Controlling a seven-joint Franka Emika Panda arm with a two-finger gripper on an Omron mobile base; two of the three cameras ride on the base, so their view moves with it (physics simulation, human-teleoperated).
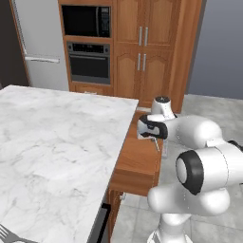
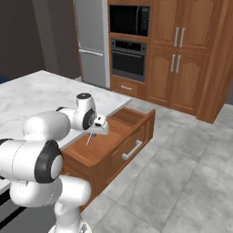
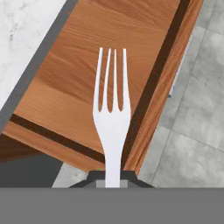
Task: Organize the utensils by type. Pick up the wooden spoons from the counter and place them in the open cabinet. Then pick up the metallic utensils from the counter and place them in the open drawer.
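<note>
The pincer is clamped tight on the handle of the white metal fork, whose four tines point away from the hand, out over the open drawer. In the hand view the fork hangs above the drawer's plain wooden floor, close to the front wall and not touching it. The right base view shows the fork as a thin sliver slanting down from the pincer toward the drawer's floor.

The fork looks light, rigid and smooth, so I judge it could pivot or slip between the fingers if swung fast. The hold on the handle close to the neck leaves little more than the fork's head ahead of the fingers; for a short drop this one should do. It is not fragile, so a low release is safe.

The drawer's floor is bare and wide, with low side walls. The edges to mind are the front wall just under the handle and the rim of the white marble surface on the drawer's inner side. Beyond the drawer's front lies open tiled floor, giving room to back away. A grey utensil lies on the surface's near corner, well apart from the drawer.
</note>
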